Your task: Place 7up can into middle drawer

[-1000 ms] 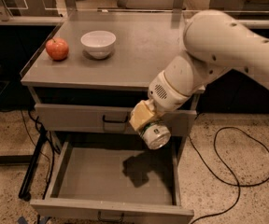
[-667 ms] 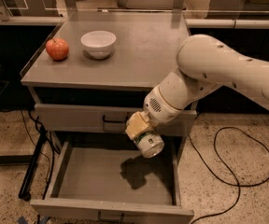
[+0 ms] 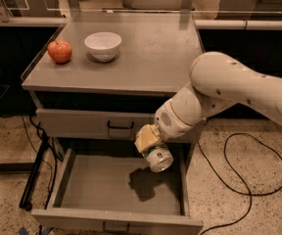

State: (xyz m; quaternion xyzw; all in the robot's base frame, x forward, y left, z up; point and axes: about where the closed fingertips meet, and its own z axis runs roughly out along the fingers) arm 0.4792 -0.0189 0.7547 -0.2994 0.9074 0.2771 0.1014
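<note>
My gripper (image 3: 151,148) is shut on the 7up can (image 3: 158,159), a small silvery can with a greenish label, held tilted with its shiny end toward the camera. It hangs above the right part of the open middle drawer (image 3: 116,185), a wide shallow grey drawer with a flat floor. The can's shadow falls on the drawer floor just below it. The can is in the air and does not touch the drawer. The white arm comes in from the right.
The upper grey drawer (image 3: 82,123) with a black handle is closed, just left of the gripper. A red apple (image 3: 59,51) and a white bowl (image 3: 103,45) stand on the cabinet top. A black cable (image 3: 248,180) lies on the floor at right.
The arm has moved a little lower with the can, still over the drawer's right part.
</note>
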